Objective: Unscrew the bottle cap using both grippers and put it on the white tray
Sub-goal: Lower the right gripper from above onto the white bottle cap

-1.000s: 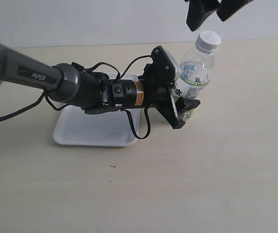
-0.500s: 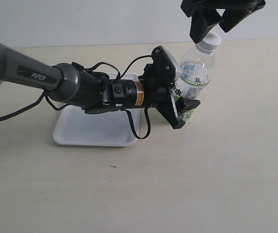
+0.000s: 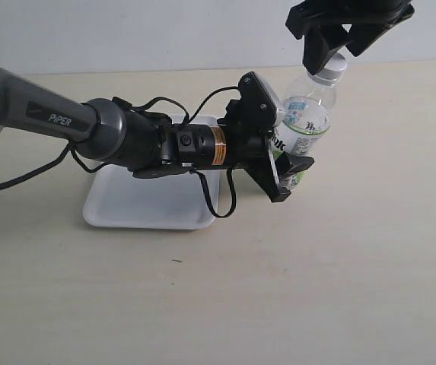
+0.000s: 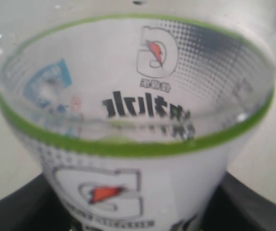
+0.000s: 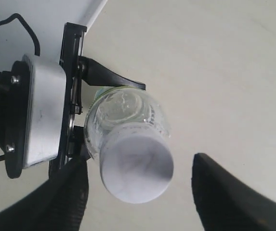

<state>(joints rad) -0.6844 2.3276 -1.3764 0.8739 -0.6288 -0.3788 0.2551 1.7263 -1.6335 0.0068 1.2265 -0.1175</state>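
Work only just begun. From left to right in the exterior view: white tray (image 3: pixel 126 201) flat on the table (image 3: pixel 202 304), at 9 o'clock from the bottle (image 3: pixel 307 114), no cap on the part in sight. Next, left gripper (image 3: pixel 290 152), at the end of the grey arm (image 3: pixel 42 114), pinching the bottle low down, around its label. Bottle leaning a little toward 1 o'clock. Then the bottle cap (image 3: pixel 329 67), white, on the neck, at 12 o'clock from the label. Last, right gripper (image 3: pixel 336 49), hanging over the cap at 1 o'clock in the view, fingers spread, one on each side of the cap.

Done: bottle held tight. Left to do: squeeze the cap, twist it off, carry it over to 9 o'clock, set it on the tray.

Exterior view: tray, both arms and the whole bottle, but no way to tell if the top fingers touch the cap. Right wrist view: round top of the cap from above, a gap on each side before the black fingers (image 5: pixel 68 197), so no squeeze yet. Left wrist view: only the label up close, with a green band, back-to-front letters and black gripper bits at the edge; no cap, no tray.
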